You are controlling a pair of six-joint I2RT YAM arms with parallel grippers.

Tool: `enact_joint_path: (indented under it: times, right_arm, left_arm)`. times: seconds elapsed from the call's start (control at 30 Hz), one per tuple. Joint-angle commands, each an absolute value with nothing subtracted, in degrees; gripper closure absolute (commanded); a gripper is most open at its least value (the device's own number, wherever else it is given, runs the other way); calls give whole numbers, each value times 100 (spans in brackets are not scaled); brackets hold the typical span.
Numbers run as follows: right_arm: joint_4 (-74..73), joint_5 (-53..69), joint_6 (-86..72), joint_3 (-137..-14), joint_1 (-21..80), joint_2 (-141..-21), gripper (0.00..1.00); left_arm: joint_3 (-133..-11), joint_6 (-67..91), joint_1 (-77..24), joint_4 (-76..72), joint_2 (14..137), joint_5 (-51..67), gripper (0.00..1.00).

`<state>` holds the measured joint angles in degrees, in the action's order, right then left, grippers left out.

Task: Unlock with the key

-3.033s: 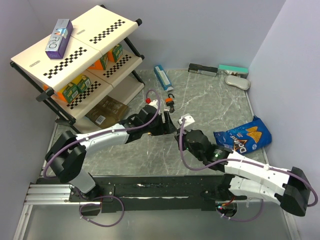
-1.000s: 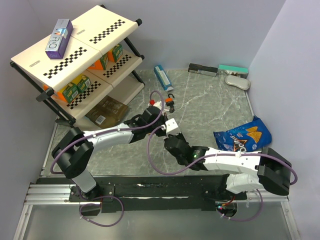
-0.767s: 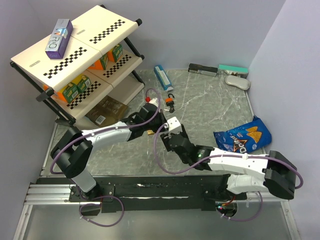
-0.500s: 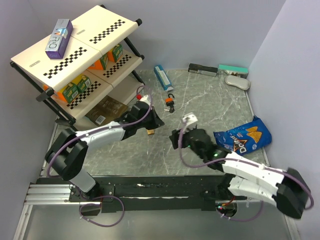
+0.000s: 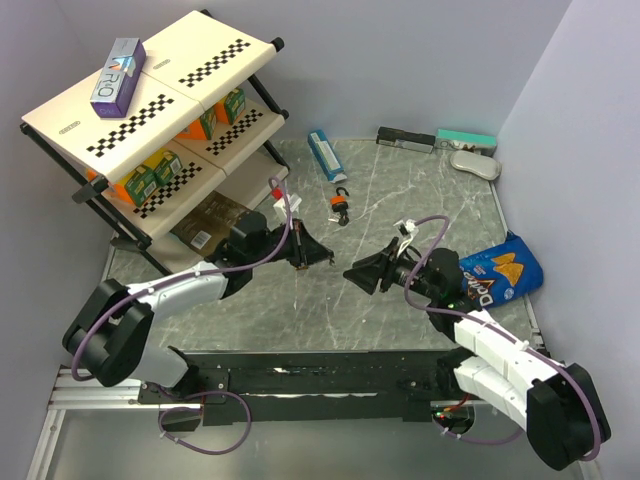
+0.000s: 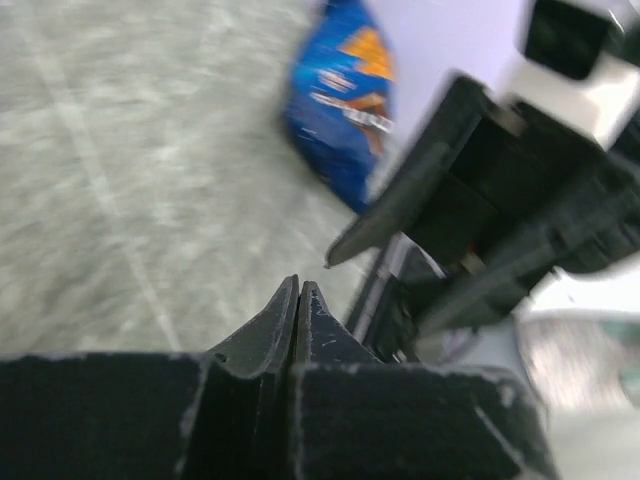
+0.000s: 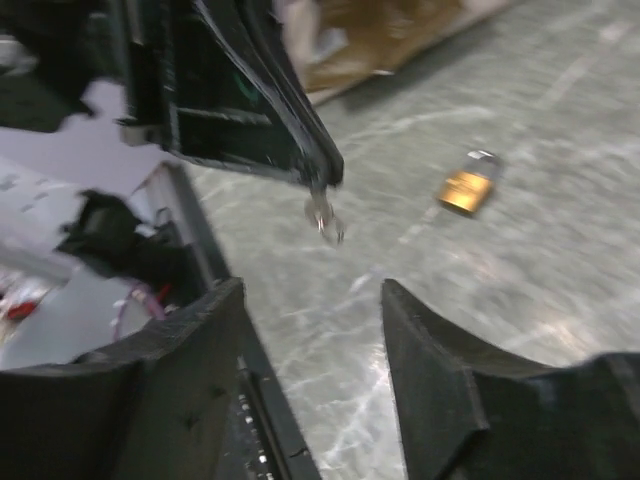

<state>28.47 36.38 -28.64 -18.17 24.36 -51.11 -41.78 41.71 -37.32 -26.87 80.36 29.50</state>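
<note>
My left gripper point(image 5: 328, 257) hovers over the middle of the table, pointing right, jaws pressed together point(image 6: 298, 285). In the right wrist view a small silver key point(image 7: 325, 218) hangs from its fingertips point(image 7: 318, 170). My right gripper point(image 5: 352, 272) faces it from the right, a short gap away, open with nothing between its fingers point(image 7: 312, 290). A small brass padlock point(image 5: 299, 265) lies on the table just under and left of the left fingertips, also seen from the right wrist point(image 7: 467, 188). An orange-bodied padlock point(image 5: 342, 206) lies farther back.
A checkered shelf rack point(image 5: 150, 110) fills the back left, with a brown packet point(image 5: 215, 220) under it. A blue chips bag point(image 5: 487, 272) lies at the right. A blue box point(image 5: 326, 155) and small flat items point(image 5: 465, 140) sit along the back wall.
The two grippers, close together a second ago, have drawn apart. The right arm swung back to the right with its jaws wider. The left stayed shut. The brass padlock stayed on the table.
</note>
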Motion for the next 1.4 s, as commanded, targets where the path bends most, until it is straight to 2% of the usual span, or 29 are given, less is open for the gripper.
enact_joint_path:
  times: [0.0, 0.3, 0.73, 1.37]
  right_arm:
    - [3832, 4737, -3305, -1881, 2329, -5159, 41]
    - [4016, 5027, -3348, -1907, 2320, -5291, 58]
    - [5281, 5291, -4043, -1837, 2338, -5695, 76]
    - [5457, 5388, -4139, -1934, 2522, -5994, 85]
  left_arm:
    - [-3973, 4104, -3718, -3857, 7778, 4226, 99]
    - [-3876, 4500, -3727, -4904, 7910, 5062, 99]
    - [-3920, 4368, -3744, -4685, 7989, 5098, 99]
    - [-3964, 4324, -3762, -4667, 8033, 5150, 99]
